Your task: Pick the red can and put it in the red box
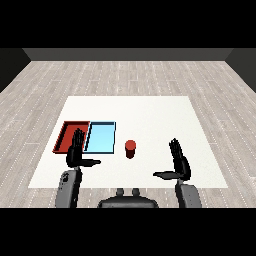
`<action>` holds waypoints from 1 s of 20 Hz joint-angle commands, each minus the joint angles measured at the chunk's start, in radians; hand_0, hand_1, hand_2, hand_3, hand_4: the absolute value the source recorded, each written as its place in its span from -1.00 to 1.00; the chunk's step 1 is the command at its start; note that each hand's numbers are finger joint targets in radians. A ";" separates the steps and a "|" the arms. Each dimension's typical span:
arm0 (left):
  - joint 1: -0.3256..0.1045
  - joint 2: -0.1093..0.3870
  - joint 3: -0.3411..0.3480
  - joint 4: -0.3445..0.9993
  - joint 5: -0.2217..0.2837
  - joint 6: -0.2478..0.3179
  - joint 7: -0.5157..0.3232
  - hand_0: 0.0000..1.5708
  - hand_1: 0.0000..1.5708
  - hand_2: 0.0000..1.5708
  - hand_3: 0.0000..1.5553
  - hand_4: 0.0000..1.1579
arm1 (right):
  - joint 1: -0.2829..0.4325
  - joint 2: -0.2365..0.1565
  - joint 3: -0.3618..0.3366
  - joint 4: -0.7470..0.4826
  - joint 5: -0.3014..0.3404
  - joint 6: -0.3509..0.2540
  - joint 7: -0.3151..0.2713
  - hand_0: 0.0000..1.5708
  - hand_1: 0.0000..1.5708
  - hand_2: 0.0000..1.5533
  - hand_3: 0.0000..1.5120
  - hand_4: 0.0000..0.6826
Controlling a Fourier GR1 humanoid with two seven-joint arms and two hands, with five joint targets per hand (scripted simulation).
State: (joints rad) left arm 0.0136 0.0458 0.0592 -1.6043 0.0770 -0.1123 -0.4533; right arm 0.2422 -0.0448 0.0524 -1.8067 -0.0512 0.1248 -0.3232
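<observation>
Red can (130,148), short, upright, untouched

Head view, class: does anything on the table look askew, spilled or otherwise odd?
Nothing stands out. The red can stands upright on the table, right of the light blue tray and red tray, which lie side by side. Both hands are open.

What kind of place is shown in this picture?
Probably a bare test room for robot table work: a white table on a grey plank floor, holding only a red tray, a light blue tray and a red can.
</observation>
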 commanded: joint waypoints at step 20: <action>-0.004 0.011 0.041 -0.004 0.056 -0.013 -0.007 -1.00 -1.00 -1.00 -1.00 -1.00 | -0.261 0.045 0.104 0.328 -0.090 -0.126 0.010 -1.00 -1.00 -1.00 -1.00 -1.00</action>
State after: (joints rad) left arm 0.0026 0.0440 0.0793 -1.6235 0.1158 -0.1076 -0.4400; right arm 0.0079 -0.0035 0.1331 -1.5629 -0.0888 0.0121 -0.2692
